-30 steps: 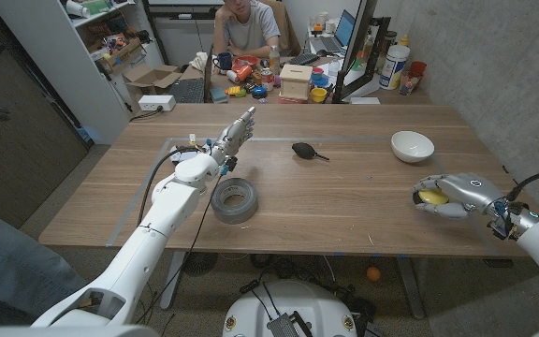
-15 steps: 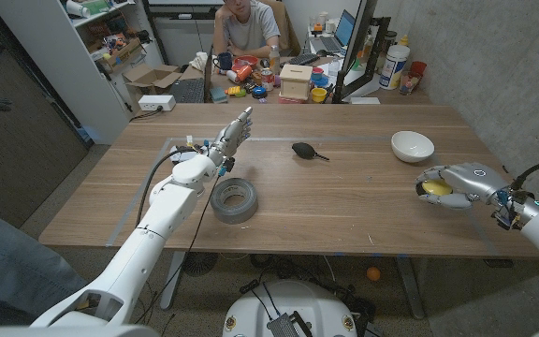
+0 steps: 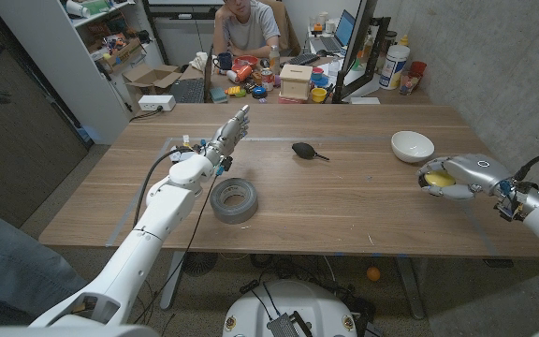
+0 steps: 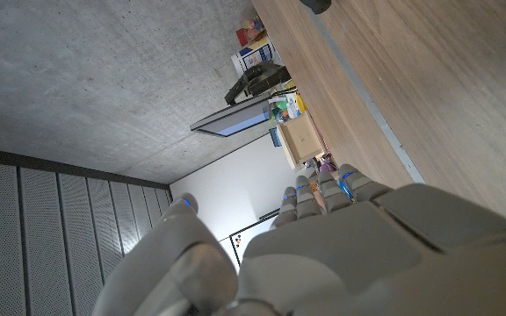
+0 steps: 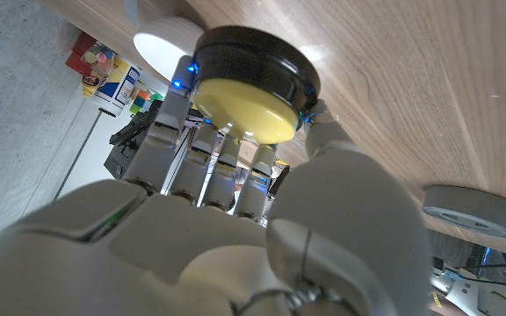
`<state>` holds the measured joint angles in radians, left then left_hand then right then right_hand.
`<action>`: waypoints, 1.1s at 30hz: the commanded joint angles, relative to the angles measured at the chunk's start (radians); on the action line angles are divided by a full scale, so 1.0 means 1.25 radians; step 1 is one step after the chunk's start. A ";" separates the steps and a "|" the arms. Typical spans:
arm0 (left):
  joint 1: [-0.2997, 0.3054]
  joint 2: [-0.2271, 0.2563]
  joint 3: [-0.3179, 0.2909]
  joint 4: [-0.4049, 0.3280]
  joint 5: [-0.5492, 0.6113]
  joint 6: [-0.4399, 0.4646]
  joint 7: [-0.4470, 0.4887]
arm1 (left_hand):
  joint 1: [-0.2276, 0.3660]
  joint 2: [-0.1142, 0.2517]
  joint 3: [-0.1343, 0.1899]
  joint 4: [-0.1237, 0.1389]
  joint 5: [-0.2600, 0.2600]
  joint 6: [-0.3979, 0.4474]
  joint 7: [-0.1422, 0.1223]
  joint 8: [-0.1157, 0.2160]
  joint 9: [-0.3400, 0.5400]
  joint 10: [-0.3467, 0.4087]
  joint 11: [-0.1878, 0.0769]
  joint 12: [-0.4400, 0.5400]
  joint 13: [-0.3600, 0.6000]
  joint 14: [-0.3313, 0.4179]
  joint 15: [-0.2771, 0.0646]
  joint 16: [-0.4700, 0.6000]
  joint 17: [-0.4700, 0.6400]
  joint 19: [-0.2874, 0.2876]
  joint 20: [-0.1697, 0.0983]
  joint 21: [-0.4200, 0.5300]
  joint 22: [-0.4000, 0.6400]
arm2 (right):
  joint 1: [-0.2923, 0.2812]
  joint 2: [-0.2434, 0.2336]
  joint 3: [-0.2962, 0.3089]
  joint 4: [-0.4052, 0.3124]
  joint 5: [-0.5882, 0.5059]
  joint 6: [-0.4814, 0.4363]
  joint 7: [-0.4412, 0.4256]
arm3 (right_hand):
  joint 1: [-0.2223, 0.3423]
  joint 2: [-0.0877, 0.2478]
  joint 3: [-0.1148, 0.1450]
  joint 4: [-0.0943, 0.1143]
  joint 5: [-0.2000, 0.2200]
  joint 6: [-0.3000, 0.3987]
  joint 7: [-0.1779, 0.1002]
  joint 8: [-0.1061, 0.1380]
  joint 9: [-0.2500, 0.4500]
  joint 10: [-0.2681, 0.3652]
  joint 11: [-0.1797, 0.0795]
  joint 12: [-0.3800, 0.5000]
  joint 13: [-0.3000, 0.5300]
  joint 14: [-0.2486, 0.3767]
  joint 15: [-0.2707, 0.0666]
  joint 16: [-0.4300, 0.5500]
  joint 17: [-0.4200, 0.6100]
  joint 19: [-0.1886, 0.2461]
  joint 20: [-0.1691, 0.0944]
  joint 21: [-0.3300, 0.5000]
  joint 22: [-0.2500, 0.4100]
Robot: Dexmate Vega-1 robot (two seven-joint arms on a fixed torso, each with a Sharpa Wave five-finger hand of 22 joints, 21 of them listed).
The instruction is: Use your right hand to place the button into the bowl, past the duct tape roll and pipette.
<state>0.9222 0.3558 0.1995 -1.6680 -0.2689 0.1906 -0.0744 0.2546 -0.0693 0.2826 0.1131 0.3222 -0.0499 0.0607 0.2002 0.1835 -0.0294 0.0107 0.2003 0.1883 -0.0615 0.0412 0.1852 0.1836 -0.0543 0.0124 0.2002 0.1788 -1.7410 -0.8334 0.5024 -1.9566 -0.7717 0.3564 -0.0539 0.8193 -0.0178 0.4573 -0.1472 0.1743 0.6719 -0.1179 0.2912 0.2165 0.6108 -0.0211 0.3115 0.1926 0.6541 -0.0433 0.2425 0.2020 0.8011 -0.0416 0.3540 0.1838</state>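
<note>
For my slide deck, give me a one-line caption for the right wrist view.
Right robot hand grips the yellow button above the table, bowl just ahead.

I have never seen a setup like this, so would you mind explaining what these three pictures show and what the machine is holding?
This is a robot with two arms, each ending in a hand with fingers, standing at a wooden table. The wide picture comes from a camera on its head, looking down. The other two come from cameras on its wrists, looking along the palm of each hand, so they appear turned.

On the table lie a grey tape roll, a black pipette and a white bowl. The right hand holds a button, yellow with a black rim, just short of the bowl. The left hand holds nothing, its fingers stretched out beyond the tape roll.

A person sits behind the table among clutter.
</note>
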 commanded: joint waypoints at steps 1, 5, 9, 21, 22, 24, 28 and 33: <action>0.010 0.013 -0.003 -0.021 0.001 0.004 0.011 | 0.004 0.008 -0.003 -0.004 0.002 0.003 0.003 0.000 0.004 -0.002 0.000 0.004 0.003 -0.005 0.000 0.003 0.003 -0.004 -0.006 0.002 0.002 | 0.032 0.007 -0.005 -0.006 0.024 -0.005 0.025 | 0.075 0.083 0.003 0.004 0.001 0.005 -0.004 -0.003 0.001 0.007 -0.002 -0.001 0.004 0.014 -0.050 -0.005 0.003 0.026 -0.058 -0.001 0.002; 0.012 0.022 0.003 -0.031 0.015 0.012 0.017 | 0.005 0.008 -0.004 -0.004 0.002 0.003 0.003 0.000 0.004 -0.002 0.000 0.004 0.003 -0.005 -0.001 0.003 0.003 -0.003 -0.007 0.002 0.002 | 0.044 0.008 -0.011 -0.005 0.029 -0.012 0.023 | 0.073 0.080 0.000 0.004 0.001 0.006 -0.006 -0.003 0.001 0.007 -0.002 -0.002 0.004 0.013 -0.048 -0.007 0.003 0.026 -0.056 -0.001 0.002; 0.013 0.022 0.002 -0.033 0.013 0.012 0.016 | 0.006 0.009 -0.004 -0.004 0.001 0.003 0.003 0.000 0.004 -0.002 -0.002 0.004 0.003 -0.005 0.000 0.003 0.003 -0.004 -0.006 0.002 0.002 | 0.059 0.003 -0.022 -0.001 0.034 -0.022 0.026 | 0.071 0.078 -0.001 0.005 0.001 0.007 -0.006 -0.004 0.001 0.008 -0.003 -0.002 0.004 0.013 -0.048 -0.008 0.003 0.027 -0.054 -0.001 0.002; 0.025 0.026 -0.007 -0.041 0.013 0.015 0.025 | 0.008 0.010 -0.005 -0.005 0.001 0.004 0.003 0.000 0.004 -0.002 -0.001 0.004 0.003 -0.005 0.000 0.003 0.003 -0.004 -0.007 0.002 0.002 | 0.118 -0.031 -0.070 0.032 0.054 -0.044 0.022 | 0.065 0.079 -0.004 0.009 0.001 0.012 -0.005 -0.005 0.001 0.018 -0.006 -0.001 0.004 0.025 -0.050 -0.006 0.003 0.029 -0.047 -0.001 0.002; 0.026 0.026 -0.008 -0.042 0.013 0.015 0.026 | 0.008 0.010 -0.005 -0.005 0.001 0.004 0.003 0.000 0.004 -0.002 0.000 0.004 0.003 -0.005 0.001 0.003 0.003 -0.004 -0.007 0.002 0.002 | 0.122 -0.033 -0.074 0.034 0.055 -0.047 0.020 | 0.065 0.079 -0.004 0.009 0.001 0.013 -0.005 -0.005 0.001 0.018 -0.005 -0.001 0.004 0.026 -0.050 -0.006 0.003 0.030 -0.047 -0.001 0.002; 0.028 0.027 -0.009 -0.044 0.014 0.017 0.028 | 0.008 0.010 -0.005 -0.005 0.001 0.003 0.002 0.000 0.004 -0.002 -0.001 0.004 0.003 -0.005 0.000 0.003 0.003 -0.004 -0.006 0.002 0.002 | 0.130 -0.038 -0.081 0.040 0.058 -0.050 0.015 | 0.064 0.079 -0.004 0.009 0.001 0.014 -0.006 -0.005 0.001 0.019 -0.005 -0.001 0.004 0.026 -0.049 -0.006 0.003 0.030 -0.047 -0.001 0.002; 0.031 0.027 -0.012 -0.047 0.014 0.017 0.030 | 0.008 0.011 -0.005 -0.006 0.001 0.003 0.002 -0.001 0.004 -0.002 -0.001 0.004 0.003 -0.005 0.001 0.003 0.003 -0.004 -0.007 0.002 0.002 | 0.142 -0.051 -0.094 0.050 0.062 -0.056 0.009 | 0.063 0.079 -0.004 0.010 0.001 0.015 -0.005 -0.005 0.001 0.020 -0.006 -0.001 0.004 0.029 -0.050 -0.006 0.003 0.029 -0.046 -0.002 0.002; 0.035 0.028 -0.017 -0.052 0.014 0.017 0.031 | 0.009 0.011 -0.005 -0.006 0.001 0.003 0.003 -0.001 0.004 -0.003 -0.001 0.004 0.003 -0.006 0.000 0.003 0.003 -0.004 -0.007 0.002 0.002 | 0.156 -0.069 -0.111 0.061 0.064 -0.058 -0.001 | 0.062 0.080 -0.004 0.010 0.001 0.017 -0.005 -0.005 0.002 0.021 -0.006 -0.002 0.004 0.028 -0.051 -0.007 0.003 0.029 -0.046 -0.003 0.002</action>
<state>0.9542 0.3872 0.1902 -1.7205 -0.2533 0.2088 -0.0427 0.2624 -0.0614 0.2784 0.1087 0.3222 -0.0499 0.0606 0.2002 0.1835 -0.0294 0.0107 0.2003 0.1883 -0.0615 0.0412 0.1852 0.1836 -0.0543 0.0125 0.2002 0.1788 -1.5931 -0.8776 0.4107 -1.9127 -0.7054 0.2985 -0.0315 0.8112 -0.0097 0.4484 -0.1388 0.1665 0.6862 -0.1215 0.2834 0.2160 0.6289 -0.0285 0.3056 0.1940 0.6727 -0.0508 0.2297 0.2027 0.8170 -0.0576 0.3541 0.1834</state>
